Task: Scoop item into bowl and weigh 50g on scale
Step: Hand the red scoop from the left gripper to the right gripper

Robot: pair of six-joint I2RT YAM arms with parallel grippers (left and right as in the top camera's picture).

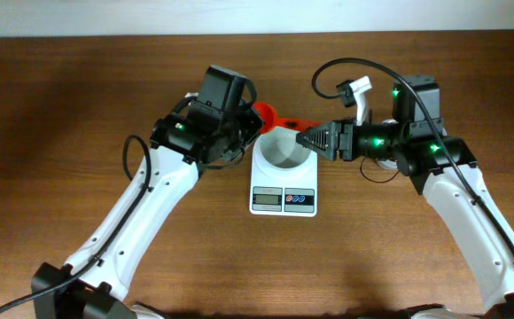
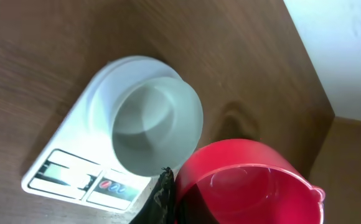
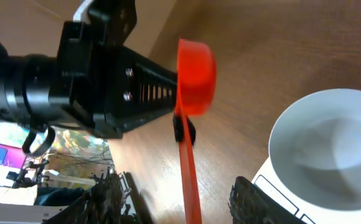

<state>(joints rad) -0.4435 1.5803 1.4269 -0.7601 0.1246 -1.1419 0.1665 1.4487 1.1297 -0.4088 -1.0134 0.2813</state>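
Note:
The white bowl (image 1: 283,151) (image 2: 157,115) (image 3: 330,149) stands empty on the white scale (image 1: 283,197) (image 2: 62,171) at mid-table. A red scoop (image 1: 266,116) (image 2: 243,183) (image 3: 196,68) hangs just behind the bowl, its handle (image 3: 190,174) pointing right. My left gripper (image 1: 253,124) (image 2: 167,190) is shut on the scoop at the cup's neck. My right gripper (image 1: 307,137) (image 3: 187,205) is open, a finger on each side of the handle's end with gaps showing. The item is out of view.
The scale's display and round buttons (image 1: 299,198) face the table's front. The back edge of the table (image 1: 239,35) meets a white wall just behind both arms. A black cable (image 1: 346,66) loops above the right wrist.

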